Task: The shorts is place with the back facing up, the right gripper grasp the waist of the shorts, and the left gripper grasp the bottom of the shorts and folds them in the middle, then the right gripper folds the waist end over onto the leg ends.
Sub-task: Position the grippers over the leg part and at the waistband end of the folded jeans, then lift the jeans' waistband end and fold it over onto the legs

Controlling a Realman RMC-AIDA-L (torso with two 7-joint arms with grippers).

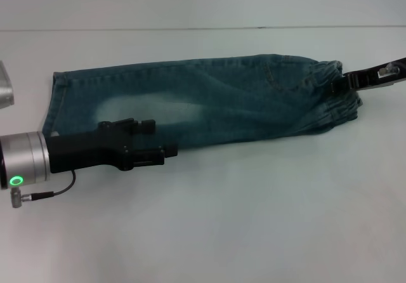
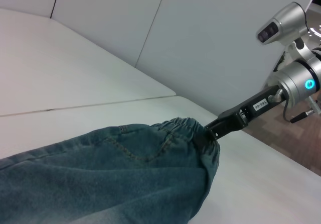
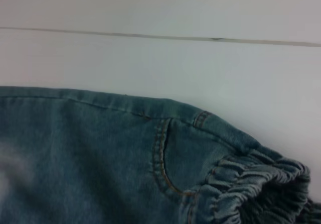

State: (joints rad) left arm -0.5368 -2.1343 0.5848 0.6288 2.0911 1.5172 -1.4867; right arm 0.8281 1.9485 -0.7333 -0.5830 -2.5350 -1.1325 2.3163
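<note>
**Shorts Folded Lengthwise, Waist About to Be Gripped for the Second Fold**

The shorts [image 1: 209,102] are seen lying flat on the white table [image 1: 254,219], already doubled along their length into one narrow band. The long axis runs from the table's left side to its right side, a little nearer the far edge than the near one. The leg ends [image 1: 56,102] lie toward the left edge, and the waist end [image 1: 330,96] toward the right edge.

The right gripper [image 1: 346,80] is placed at the right end of the band, and its jaws are closing on the gathered elastic of the waist end; this is confirmed in the left wrist view, where the fingertips are buried in the ruffled band. The left gripper [image 1: 158,140] is held over the near edge of the denim, close to the leg ends, with its jaws parted and nothing between them.

The coming fold is judged to depend on the waist end being carried leftward along the long axis, onto the leg ends. No containers are present.
</note>
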